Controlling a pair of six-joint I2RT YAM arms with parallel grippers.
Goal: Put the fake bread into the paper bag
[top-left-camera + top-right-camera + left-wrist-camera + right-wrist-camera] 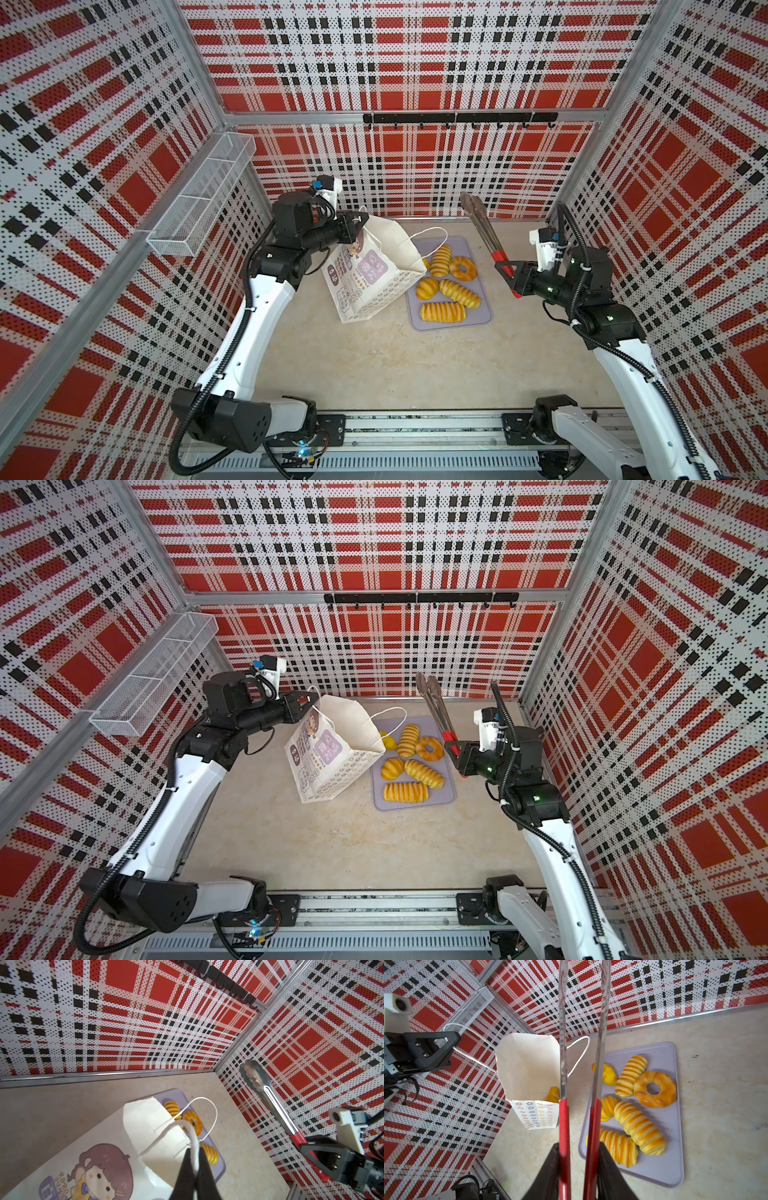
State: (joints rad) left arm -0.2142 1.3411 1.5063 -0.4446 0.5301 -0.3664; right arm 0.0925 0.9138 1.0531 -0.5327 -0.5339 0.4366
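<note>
Golden fake bread (640,1132) lies on the lilac tray (660,1167), one piece inside the paper bag (527,1068). It is likely light and slippery, so pinch loaves mid-body. Your left gripper (195,1150) clamps the cord handle (192,1136), and your right gripper (579,1145) clasps the tongs (563,1122).

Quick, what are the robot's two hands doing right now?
Left gripper: closed, pinching the cord handle of the paper bag.
Right gripper: closed on the tongs by their red handles.
</note>
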